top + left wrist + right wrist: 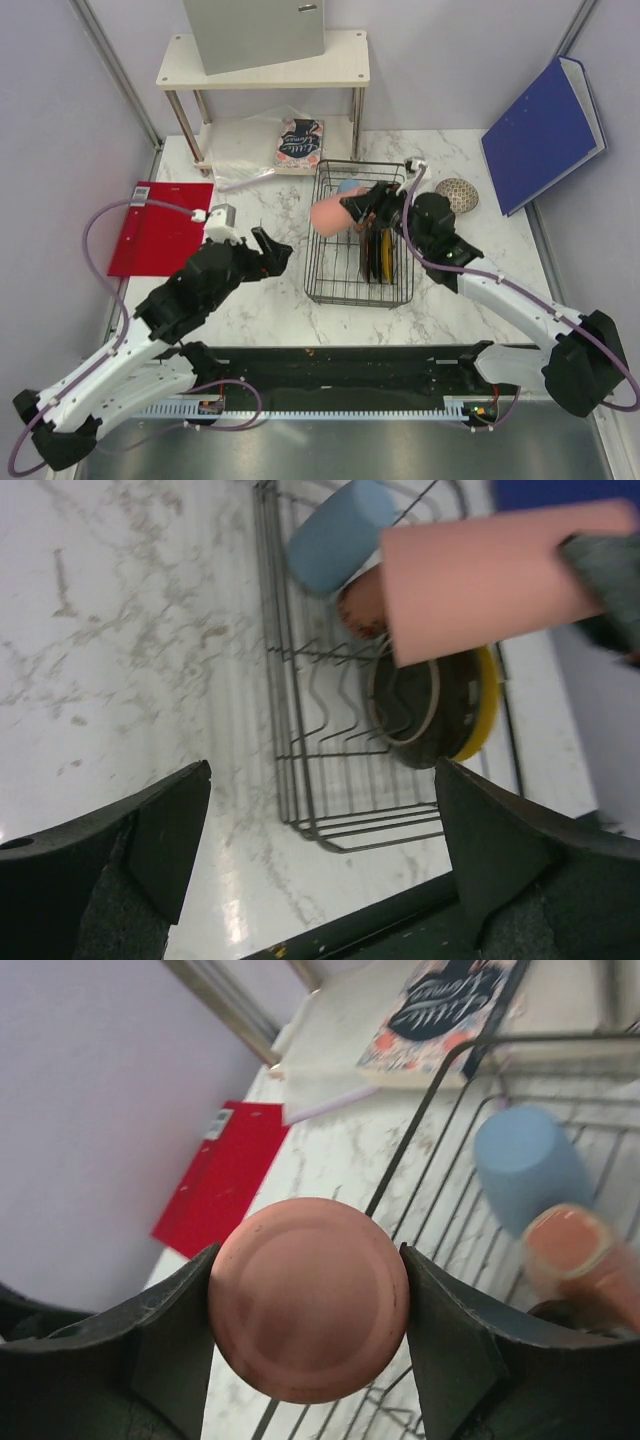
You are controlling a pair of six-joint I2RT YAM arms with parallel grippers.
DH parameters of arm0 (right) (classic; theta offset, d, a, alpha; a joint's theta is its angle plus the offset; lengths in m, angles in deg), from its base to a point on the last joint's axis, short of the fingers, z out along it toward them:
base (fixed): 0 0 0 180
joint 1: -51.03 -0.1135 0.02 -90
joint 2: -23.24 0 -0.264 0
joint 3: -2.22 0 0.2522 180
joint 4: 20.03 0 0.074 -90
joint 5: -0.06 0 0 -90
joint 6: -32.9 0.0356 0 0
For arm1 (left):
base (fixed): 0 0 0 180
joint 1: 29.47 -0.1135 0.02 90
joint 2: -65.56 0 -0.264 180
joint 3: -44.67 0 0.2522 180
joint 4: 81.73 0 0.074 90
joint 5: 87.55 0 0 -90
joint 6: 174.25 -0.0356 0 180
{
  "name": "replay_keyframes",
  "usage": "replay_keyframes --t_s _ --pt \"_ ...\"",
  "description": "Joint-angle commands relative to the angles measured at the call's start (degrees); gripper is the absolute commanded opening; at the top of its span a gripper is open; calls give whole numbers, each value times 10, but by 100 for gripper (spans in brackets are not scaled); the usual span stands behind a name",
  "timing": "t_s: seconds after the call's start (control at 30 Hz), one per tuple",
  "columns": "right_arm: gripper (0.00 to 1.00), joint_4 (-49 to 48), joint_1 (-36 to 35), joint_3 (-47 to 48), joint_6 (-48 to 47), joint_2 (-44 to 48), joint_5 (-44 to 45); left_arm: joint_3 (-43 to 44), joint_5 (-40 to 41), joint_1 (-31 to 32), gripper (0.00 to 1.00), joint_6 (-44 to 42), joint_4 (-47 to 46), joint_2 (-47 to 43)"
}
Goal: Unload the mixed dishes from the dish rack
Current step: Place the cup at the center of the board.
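My right gripper is shut on the tall pink cup and holds it on its side above the left part of the dish rack. The right wrist view shows the cup's round base between the fingers. In the rack lie a light blue cup and a small pink mug, and dark plates stand on edge. My left gripper is open and empty just left of the rack. The left wrist view shows the pink cup above the black-yellow plate.
A speckled bowl sits on the table right of the rack. A patterned book lies under the white shelf. A red folder lies at the left. A blue binder leans at the back right.
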Motion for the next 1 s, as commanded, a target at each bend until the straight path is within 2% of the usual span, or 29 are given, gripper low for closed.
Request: replay_keyframes --t_s 0.0,0.07,0.1,0.2,0.4,0.57,0.73,0.8,0.83,0.97 --pt "0 -230 0 -96 162 39 -117 -75 -77 -1 99 -4 -206 -105" --pt "0 -317 0 -119 221 37 -148 -131 -95 -1 99 -5 -275 -137" --pt "0 -342 -1 -133 237 34 -157 -151 -107 -1 97 -7 -349 -152" --pt "0 -416 0 -154 286 14 -181 -202 -118 -1 92 -8 -426 -187" --pt "0 -490 -1 -174 330 -16 -189 -190 -131 -2 92 -3 -405 -154" --pt "0 -517 -10 -173 341 -41 -200 -206 -134 -2 92 -5 -469 -151" --pt "0 -522 -21 -171 342 -56 -209 -199 -146 -1 91 -9 -493 -131" --pt "0 -524 -24 -172 342 -60 -210 -200 -156 -1 87 -7 -507 -121" --pt "0 -523 -26 -172 342 -65 -211 -201 -159 -1 80 -6 -512 -117" --pt "0 -526 -32 -175 343 -73 -211 -203 -171 -1 67 -4 -527 -107"
